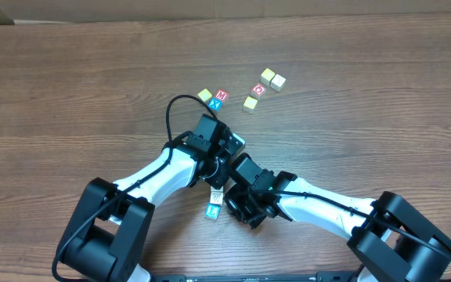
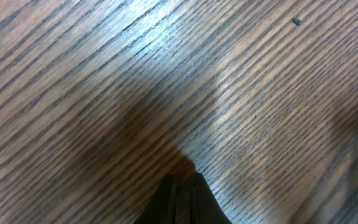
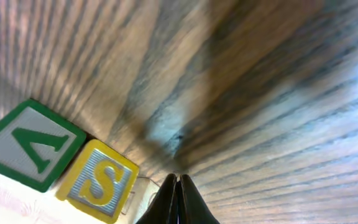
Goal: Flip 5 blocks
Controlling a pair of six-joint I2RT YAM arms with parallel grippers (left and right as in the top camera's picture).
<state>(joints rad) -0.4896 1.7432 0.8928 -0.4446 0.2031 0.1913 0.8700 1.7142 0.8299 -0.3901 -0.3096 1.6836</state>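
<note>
Blocks [image 1: 250, 103] are scattered toward the far edge of the worktop [image 1: 53, 78]. Left end effector [image 2: 182, 193] and right end effector [image 3: 178, 190] are pressed together, empty. No flip is judged under way; spreading over one block is called for next.

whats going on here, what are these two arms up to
Two robot arms are huddled together near the front of the wooden table, working on small letter blocks. Both grippers are shut and hold nothing. The left gripper points at bare wood. The right gripper sits close beside a yellow S block and a green-framed block. More blocks lie scattered farther back, untouched right now.
</note>
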